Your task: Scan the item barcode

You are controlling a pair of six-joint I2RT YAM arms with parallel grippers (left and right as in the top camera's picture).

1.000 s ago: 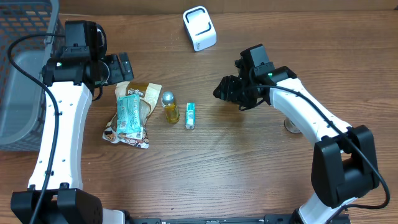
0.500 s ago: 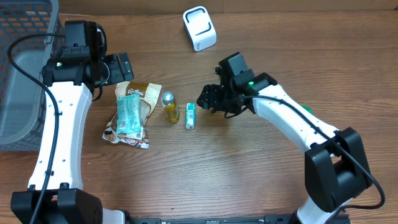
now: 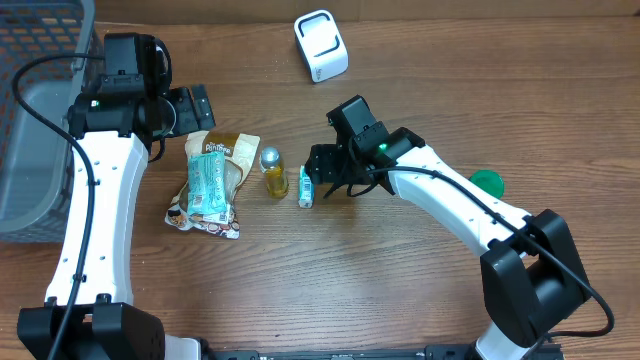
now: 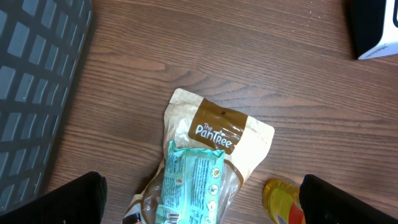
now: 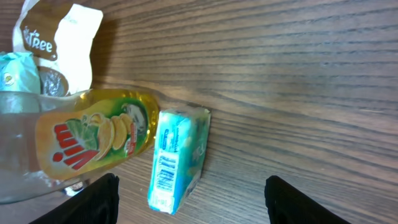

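A small teal box (image 3: 306, 186) with a barcode on its side lies on the wooden table, beside a yellow dish-soap bottle (image 3: 273, 175). My right gripper (image 3: 325, 178) hangs open just right of the box. In the right wrist view the box (image 5: 177, 158) lies between the two black fingertips (image 5: 93, 199), nearer the left one, untouched, with the bottle (image 5: 93, 143) to its left. My left gripper (image 3: 190, 108) is open over a brown-and-white snack bag (image 4: 217, 134) with a teal packet (image 4: 189, 183) on it. The white scanner (image 3: 321, 45) stands at the back.
A grey basket (image 3: 30, 110) fills the left edge of the table. A green round thing (image 3: 487, 182) lies by the right arm. The scanner's corner (image 4: 373, 28) shows at the top right of the left wrist view.
My right arm has swung left across the table to the teal box, uncovering the green thing, and its jaws have widened. The left arm has not moved.
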